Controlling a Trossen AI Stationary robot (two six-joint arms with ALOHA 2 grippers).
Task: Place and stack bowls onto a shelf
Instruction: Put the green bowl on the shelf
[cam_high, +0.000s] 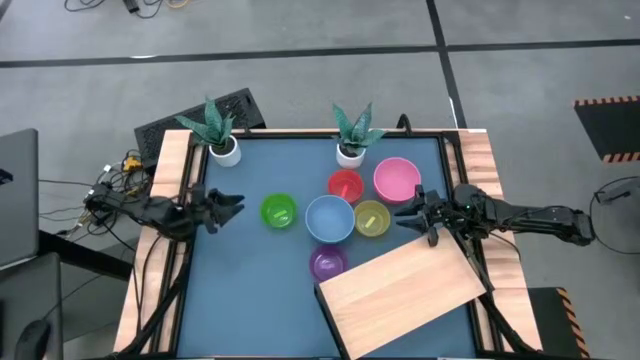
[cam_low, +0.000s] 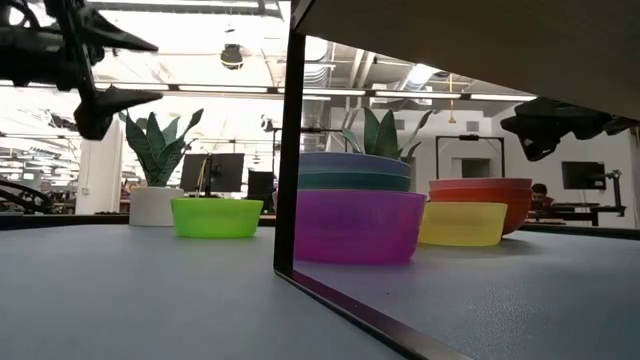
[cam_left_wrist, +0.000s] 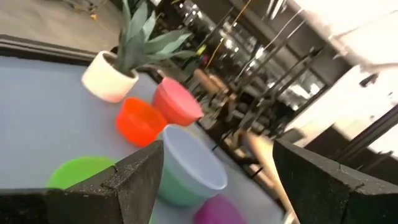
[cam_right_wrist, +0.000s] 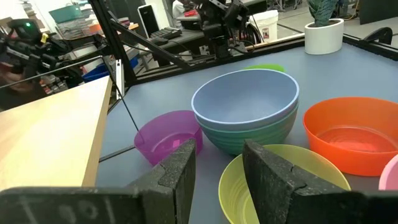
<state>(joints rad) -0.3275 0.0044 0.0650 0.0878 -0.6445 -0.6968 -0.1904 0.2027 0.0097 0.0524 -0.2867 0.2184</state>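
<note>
The right hand (cam_high: 412, 212) is hovering open and empty just beside the yellow-green bowl (cam_high: 371, 219) and pink bowl (cam_high: 397, 178). The left hand (cam_high: 232, 206) is waiting open near the lime green bowl (cam_high: 279, 211). The shelf (cam_high: 405, 295) is sitting at the worktop's (cam_high: 250, 290) near edge, close to the purple bowl (cam_high: 328, 263).

You're looking at smooth, slightly glossy plastic bowls (cam_right_wrist: 247, 109), a pale matt wood shelf (cam_high: 405, 290), a smooth matt blue tabletop (cam_high: 250, 270), and rough, grainy black fingers (cam_right_wrist: 277, 180).

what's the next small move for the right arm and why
Probably ease the right tool down over the yellow-green bowl: its fingers are open and empty, that bowl sits nearest in the right wrist view, and the shelf holds no bowls yet. The left tool waits open near the lime bowl.
</note>
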